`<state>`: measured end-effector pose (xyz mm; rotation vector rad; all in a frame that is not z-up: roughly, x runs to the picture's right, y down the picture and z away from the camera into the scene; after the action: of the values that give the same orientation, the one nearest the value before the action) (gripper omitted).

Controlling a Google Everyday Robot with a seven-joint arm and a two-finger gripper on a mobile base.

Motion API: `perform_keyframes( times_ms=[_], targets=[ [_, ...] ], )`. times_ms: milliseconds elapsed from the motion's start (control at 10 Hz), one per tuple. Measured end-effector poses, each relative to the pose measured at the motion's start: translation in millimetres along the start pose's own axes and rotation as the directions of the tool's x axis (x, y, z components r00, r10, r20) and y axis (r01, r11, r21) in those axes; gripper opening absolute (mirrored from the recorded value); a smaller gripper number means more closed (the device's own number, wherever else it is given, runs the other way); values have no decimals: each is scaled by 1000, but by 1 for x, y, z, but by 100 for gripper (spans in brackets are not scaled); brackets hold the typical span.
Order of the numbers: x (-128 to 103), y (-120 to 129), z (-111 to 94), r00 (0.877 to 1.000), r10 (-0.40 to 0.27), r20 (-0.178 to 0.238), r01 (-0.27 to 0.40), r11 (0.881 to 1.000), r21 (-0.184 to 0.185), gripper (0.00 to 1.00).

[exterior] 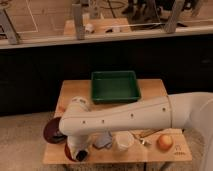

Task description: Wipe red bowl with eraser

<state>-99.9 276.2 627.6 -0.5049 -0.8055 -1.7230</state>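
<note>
The red bowl (pixel 68 150) sits at the table's front left corner, and only its left rim shows beside my arm. My gripper (pixel 80 154) points down into or just over the bowl and is shut. A small dark shape sits at its tip; I cannot tell whether it is the eraser. My white forearm (pixel 130 117) runs across the table from the right and hides most of the bowl.
A maroon dish (pixel 50 131) lies just left of the bowl. A blue-grey cloth (pixel 104 142), a white cup (pixel 123 142), gold utensils (pixel 146 136) and an apple (pixel 165 142) line the front. A green tray (pixel 114 86) stands at the back of the wooden table (pixel 70 90).
</note>
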Motion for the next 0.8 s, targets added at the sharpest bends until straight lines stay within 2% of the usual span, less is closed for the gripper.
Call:
perform_keyframes(
  times_ms=[400,800],
  targets=[
    [-2,23,2,999,47,1,-47,998,-29,15],
    [26,39,0,995,98,-27,-99,994,-37,15]
  ],
)
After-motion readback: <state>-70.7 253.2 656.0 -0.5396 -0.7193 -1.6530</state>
